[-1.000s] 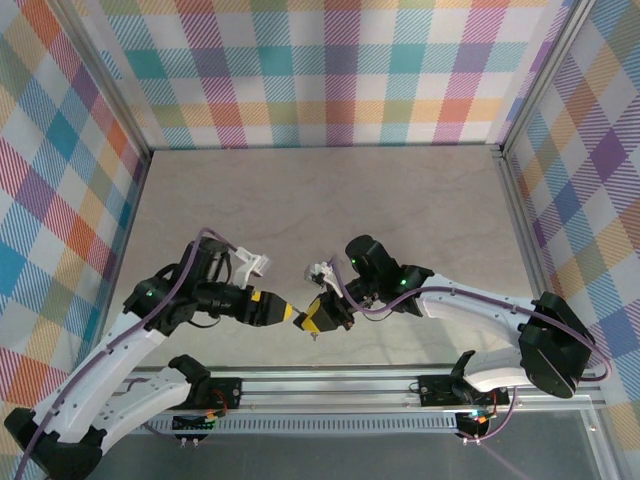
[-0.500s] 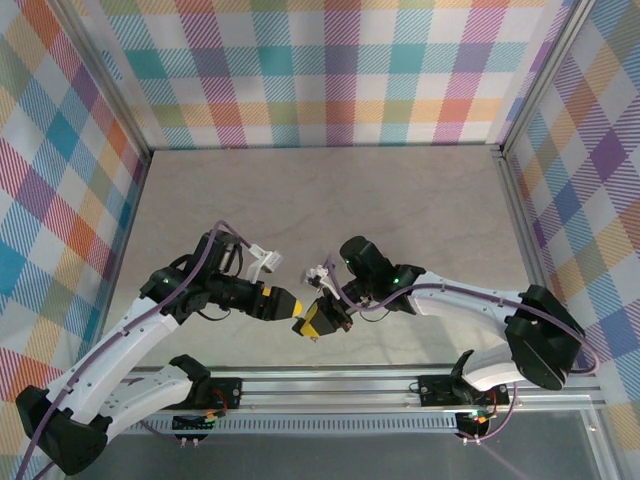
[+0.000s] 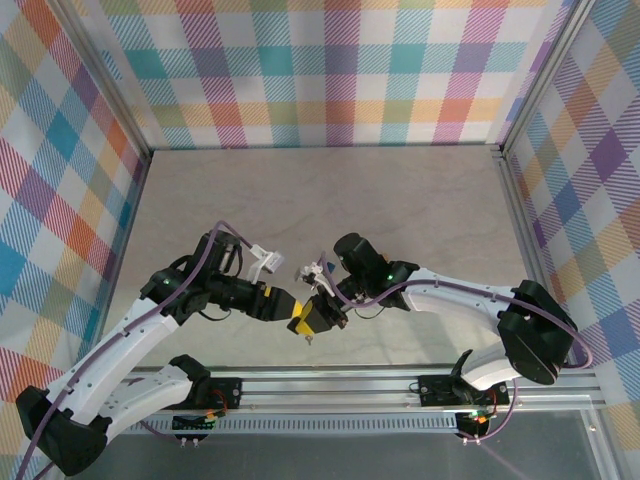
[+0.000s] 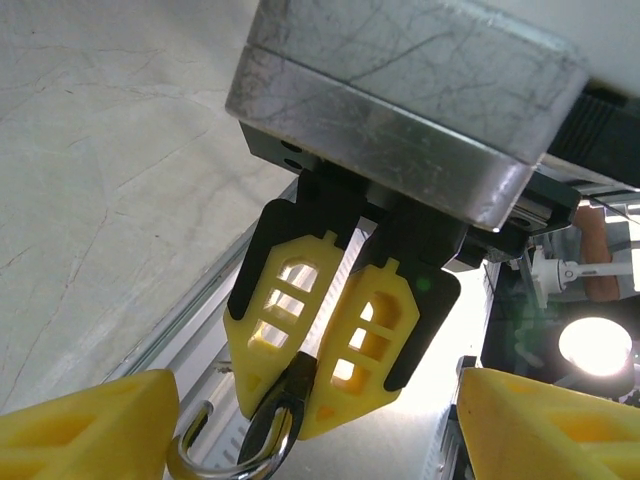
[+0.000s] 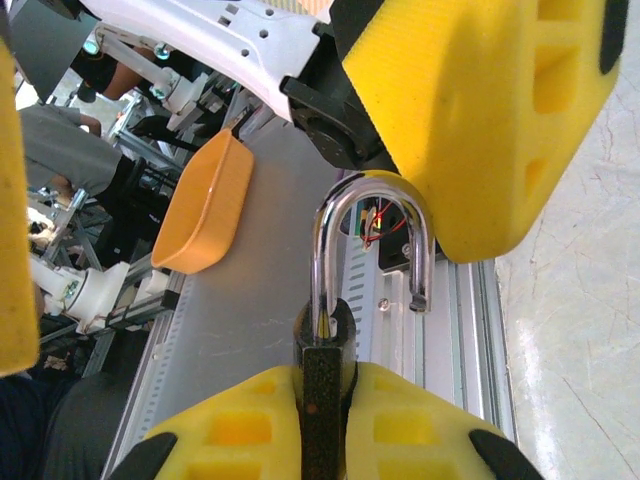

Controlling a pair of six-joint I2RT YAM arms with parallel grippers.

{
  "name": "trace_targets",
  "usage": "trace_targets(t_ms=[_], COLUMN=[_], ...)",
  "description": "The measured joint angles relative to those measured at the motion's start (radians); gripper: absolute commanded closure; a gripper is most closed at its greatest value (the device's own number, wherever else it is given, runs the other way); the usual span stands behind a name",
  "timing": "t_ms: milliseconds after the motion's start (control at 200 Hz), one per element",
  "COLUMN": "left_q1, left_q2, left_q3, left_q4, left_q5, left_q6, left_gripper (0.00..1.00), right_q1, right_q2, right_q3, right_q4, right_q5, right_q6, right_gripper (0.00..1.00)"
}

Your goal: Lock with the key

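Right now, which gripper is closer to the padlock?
Right. The right gripper is shut on the padlock body; the left gripper is open, its fingers either side of the shackle, contact unclear.

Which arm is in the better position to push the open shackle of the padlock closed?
Left. The left end effector is open, with its fingers on either side of the shackle. The right end effector is shut on the padlock body, so it looks occupied.
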Motion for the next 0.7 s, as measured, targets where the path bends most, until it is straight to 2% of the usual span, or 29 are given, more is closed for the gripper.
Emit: trace_targets(t_ms=[70,180,705], left_q1=[-0.003,-0.012,-0.062], left_q2=[-0.006,-0.022,-0.045], left_q3=[0.000,-0.001,-0.002], left_q4=[-0.003,-0.006,-0.025], left_q5=[-0.005,-0.023,-0.023], left_q6=[0.001,0.003,0.002], left_gripper=[0.35,0.45,0.46], right_q1=[0.000,0.003,-0.004], right_q2=[-0.001,-0.010,-0.031], right_q3=[0.002,0.003,0.003], right_q4=[-0.001,-0.004,-0.016], right_q5=[-0.004,-0.013,0.002], right_q6=[-0.002,-0.005,-0.009], right_gripper=[1.00,1.00,1.00])
